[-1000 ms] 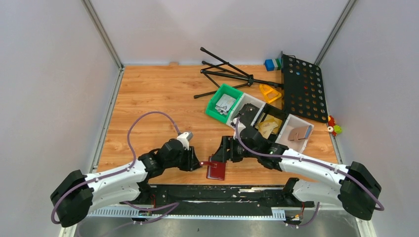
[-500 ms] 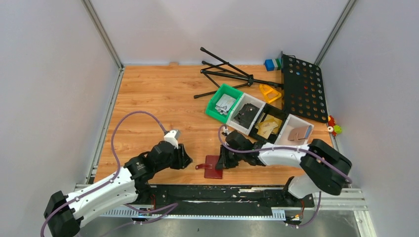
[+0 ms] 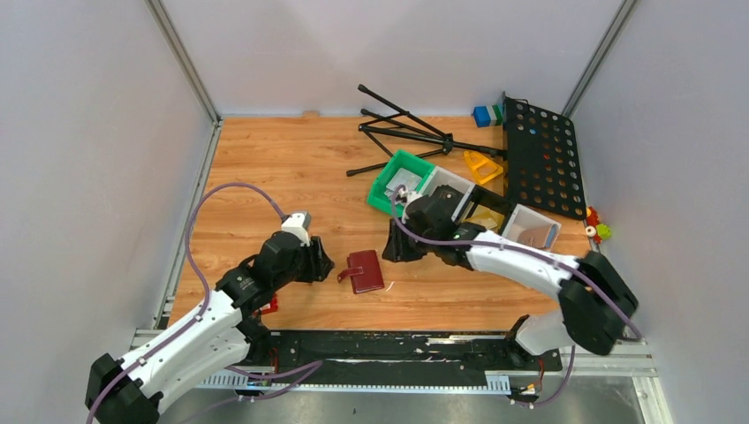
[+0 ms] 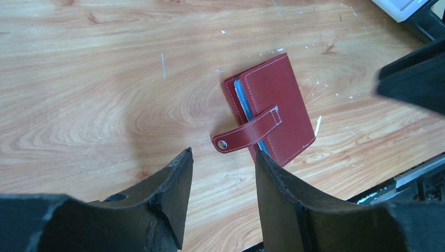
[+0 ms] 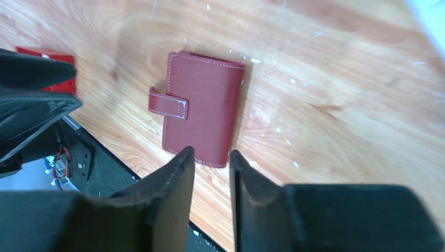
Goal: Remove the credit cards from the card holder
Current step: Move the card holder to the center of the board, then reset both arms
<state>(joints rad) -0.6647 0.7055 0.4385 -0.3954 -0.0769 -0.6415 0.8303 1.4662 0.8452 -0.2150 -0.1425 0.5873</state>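
The dark-red card holder [image 3: 365,271] lies flat on the wooden table, folded, between the two grippers. In the left wrist view the card holder [image 4: 273,102] has its snap tab [image 4: 246,137] lying loose across the cover, and a blue-grey card edge [image 4: 241,97] shows at its open side. My left gripper [image 3: 323,263] is open and empty, just left of the card holder and apart from it; its jaws [image 4: 223,157] frame bare wood. My right gripper [image 3: 395,249] is just right of the card holder [image 5: 203,107]; its jaws [image 5: 211,155] stand a little apart with nothing between them.
A small red block [image 3: 268,306] lies by the left arm near the front edge. A green bin [image 3: 397,185], white bins [image 3: 530,231], a black folding stand [image 3: 402,132] and a black perforated panel [image 3: 540,159] crowd the back right. A black rail [image 3: 397,346] runs along the near edge.
The card holder has shifted away from the front edge, up and to the left. The right gripper has pulled back off it toward the bins. The left gripper has drawn back to the left.
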